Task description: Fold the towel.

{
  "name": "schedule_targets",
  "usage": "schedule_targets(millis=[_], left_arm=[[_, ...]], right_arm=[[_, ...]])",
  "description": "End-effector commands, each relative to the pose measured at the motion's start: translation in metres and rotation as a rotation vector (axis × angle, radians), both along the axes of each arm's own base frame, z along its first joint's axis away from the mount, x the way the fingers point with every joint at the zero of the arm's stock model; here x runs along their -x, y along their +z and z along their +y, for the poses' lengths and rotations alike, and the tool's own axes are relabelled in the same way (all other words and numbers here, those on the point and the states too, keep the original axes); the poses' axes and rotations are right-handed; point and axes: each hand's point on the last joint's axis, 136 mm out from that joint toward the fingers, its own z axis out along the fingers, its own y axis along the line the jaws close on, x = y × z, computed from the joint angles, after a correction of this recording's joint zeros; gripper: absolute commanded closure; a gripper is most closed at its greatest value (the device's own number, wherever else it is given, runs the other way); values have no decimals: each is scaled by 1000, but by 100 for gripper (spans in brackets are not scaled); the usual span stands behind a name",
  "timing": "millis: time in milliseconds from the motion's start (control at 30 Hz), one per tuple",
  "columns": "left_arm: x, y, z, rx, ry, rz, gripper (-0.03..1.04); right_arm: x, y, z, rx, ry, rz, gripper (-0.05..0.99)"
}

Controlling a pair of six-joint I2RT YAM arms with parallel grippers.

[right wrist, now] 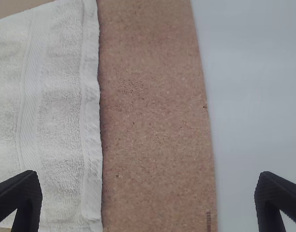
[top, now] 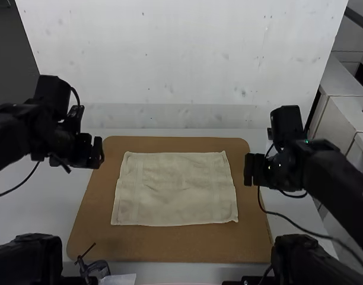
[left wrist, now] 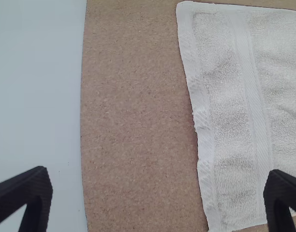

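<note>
We've got a white table [top: 104, 249] under everything, and on it a brown board [top: 169, 253] with rounded corners. The off-white towel [top: 175, 189] is on the board, spread flat. Its sides run roughly along the board's edges, and we see brown on all four sides of it. Ribbed bands run near its left and right ends; a few shallow wrinkles around the middle.

Left gripper [top: 97, 153]: above the board's left edge, toward the far-left corner. Fingers wide apart, nothing between them, so we call it released. Right gripper [top: 249, 170]: above the board's right edge, far half, also released and holding nothing. Both are clear of the towel.

Smaller stuff: a black cable [top: 295, 222] loops from the right arm past the board's right edge. A small dark item [top: 98, 268] sits by the near edge, close to the near-left corner; we can't tell what it is.
</note>
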Motion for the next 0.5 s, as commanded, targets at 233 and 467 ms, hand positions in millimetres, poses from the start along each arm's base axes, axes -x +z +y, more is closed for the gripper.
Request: schedule_targets(millis=[233,467], left_arm=[[-65,-35,-8,-52,69,120,3],[-79,-47,-24,-74,29,148,3]], right_arm=[[-67,-36,7,-37,-64,162,-2],[-106,-66,30,-49,9,194,-1]])
